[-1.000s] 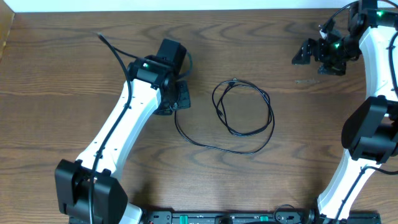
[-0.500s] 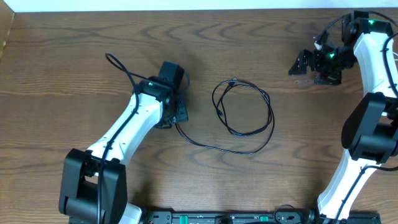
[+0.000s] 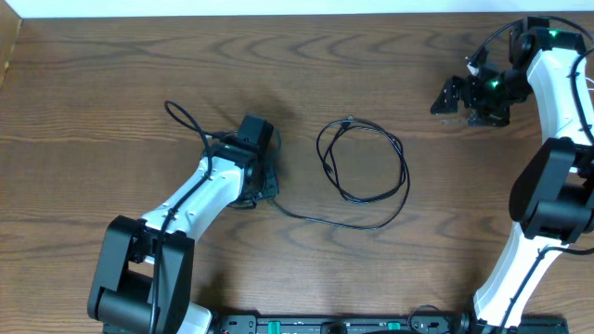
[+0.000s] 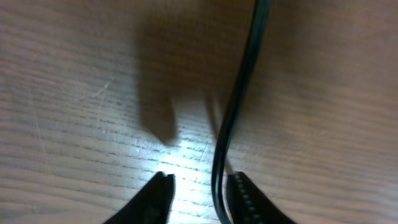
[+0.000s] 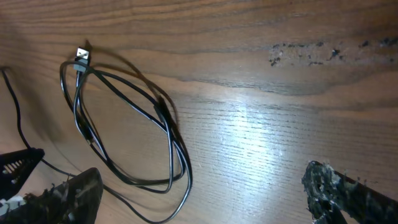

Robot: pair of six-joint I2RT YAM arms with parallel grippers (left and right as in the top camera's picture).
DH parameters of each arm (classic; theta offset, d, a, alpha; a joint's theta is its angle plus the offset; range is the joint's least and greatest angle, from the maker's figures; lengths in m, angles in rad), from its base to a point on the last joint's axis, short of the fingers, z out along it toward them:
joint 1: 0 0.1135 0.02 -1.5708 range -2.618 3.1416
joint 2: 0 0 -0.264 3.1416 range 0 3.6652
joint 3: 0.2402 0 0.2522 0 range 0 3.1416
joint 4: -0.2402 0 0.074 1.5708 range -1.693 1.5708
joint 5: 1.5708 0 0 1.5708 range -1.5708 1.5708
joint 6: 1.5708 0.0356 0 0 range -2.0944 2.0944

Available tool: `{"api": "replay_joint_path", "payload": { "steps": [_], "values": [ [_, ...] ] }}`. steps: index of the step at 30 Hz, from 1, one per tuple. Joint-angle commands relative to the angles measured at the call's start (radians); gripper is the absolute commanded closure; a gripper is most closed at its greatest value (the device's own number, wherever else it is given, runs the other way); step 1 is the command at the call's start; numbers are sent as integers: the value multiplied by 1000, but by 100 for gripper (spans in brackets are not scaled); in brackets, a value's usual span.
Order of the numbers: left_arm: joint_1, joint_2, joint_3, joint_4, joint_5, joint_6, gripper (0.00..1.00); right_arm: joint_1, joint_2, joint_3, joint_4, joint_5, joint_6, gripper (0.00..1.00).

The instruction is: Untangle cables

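Thin, light, limp black cable (image 4: 242, 81): looped loosely on worktop (image 3: 111, 83) just right of left hand (image 4: 199, 183), tail lying between its parted fingers (image 4: 155, 194), unclamped. Far right of left hand, right hand (image 5: 202, 180) spread wide, empty. Probably slippery; best pinched near tail, drawn gently.
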Motion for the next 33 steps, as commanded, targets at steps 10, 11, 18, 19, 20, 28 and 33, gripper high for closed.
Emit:
{"api": "replay_joint_path", "payload": {
  "steps": [10, 11, 18, 19, 20, 28, 33],
  "values": [
    [4, -5, -35, 63, 10, -31, 72, 19, -15, -7, 4, -6, -18, 1],
    [4, -5, -43, 70, 11, -44, 72, 19, -15, -7, 7, -6, -18, 1],
    [4, -6, -55, 89, 21, -84, 93, 21, -15, -7, 7, -7, -18, 1],
    [4, -8, -50, 95, 34, -84, 92, 21, -15, -7, 10, -10, -18, 2],
    [4, -14, -36, 98, 60, -83, 93, 22, -15, -7, 15, -23, -18, 5],
    [2, -223, 174, 138, 301, -84, 93, 78, -20, -7, 38, -167, -89, 12],
    [-13, -373, 294, 151, 316, -110, 93, 133, -64, -6, 28, -261, -164, 11]
  ]
}}
